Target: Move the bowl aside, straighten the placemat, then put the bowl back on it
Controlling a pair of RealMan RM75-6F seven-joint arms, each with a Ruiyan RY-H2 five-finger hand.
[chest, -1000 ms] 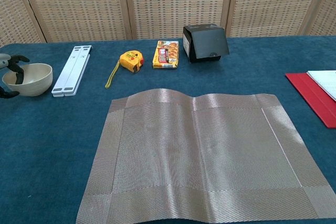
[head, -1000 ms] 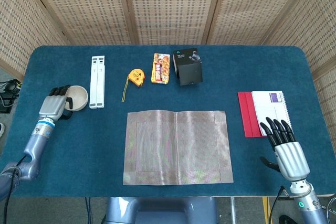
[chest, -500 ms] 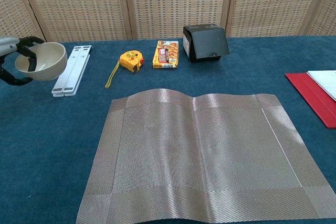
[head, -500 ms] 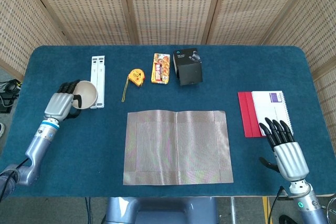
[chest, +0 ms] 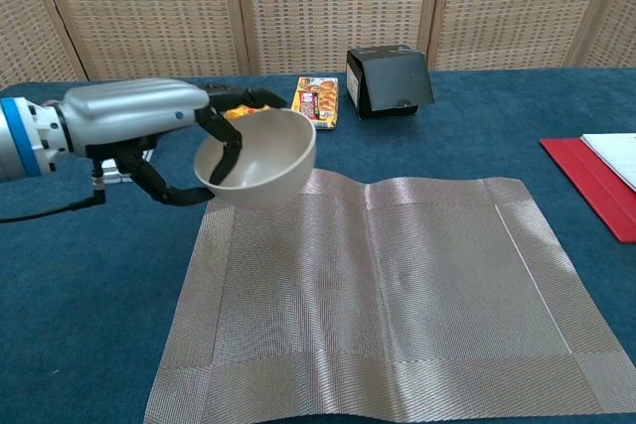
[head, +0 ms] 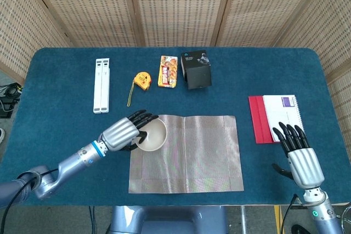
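My left hand (head: 125, 131) (chest: 149, 128) grips a cream bowl (head: 152, 135) (chest: 260, 157) by its rim and holds it in the air over the far-left part of the grey woven placemat (head: 186, 153) (chest: 397, 305). The placemat lies flat and square in the middle of the blue table, with a slight ripple along its far edge. My right hand (head: 299, 159) rests open at the table's front right, fingers extended, holding nothing. It shows only in the head view.
Along the back stand a white folded stand (head: 101, 85), a yellow tape measure (head: 142, 81), a snack packet (head: 168, 70) (chest: 316, 102) and a black box (head: 196, 69) (chest: 389, 79). A red folder with a white notebook (head: 274, 117) lies at the right.
My left hand has lifted the bowl from the far left of the table and carried it right and forward, over the placemat's left part. The right hand has stayed put.
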